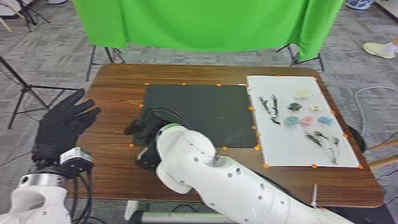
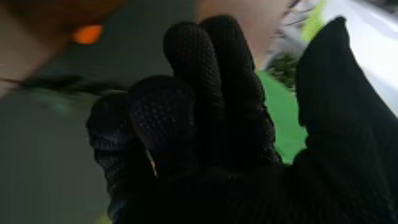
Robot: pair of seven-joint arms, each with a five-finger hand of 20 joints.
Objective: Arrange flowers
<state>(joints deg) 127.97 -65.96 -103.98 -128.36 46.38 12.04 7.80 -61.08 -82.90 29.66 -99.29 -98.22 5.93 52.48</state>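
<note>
"Flowers point(image 1: 306, 120) in pink, blue, teal and cream, small and ruffled, lie grouped on a white sheet point(image 1: 266, 150) at the right of the table point(image 1: 115, 180), near slender dark sprigs point(image 1: 274, 107)."

"And the robot's hands?"

"Right hand point(image 1: 151, 125), fingers loosely extended, is at the dark mat's point(image 1: 209, 112) left side; left hand point(image 1: 64, 120), fingers open, is by the table's left edge."

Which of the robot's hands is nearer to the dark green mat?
The right hand. It is at the left side of the mat, while the left hand is farther off to the left, by the table's left edge.
</note>
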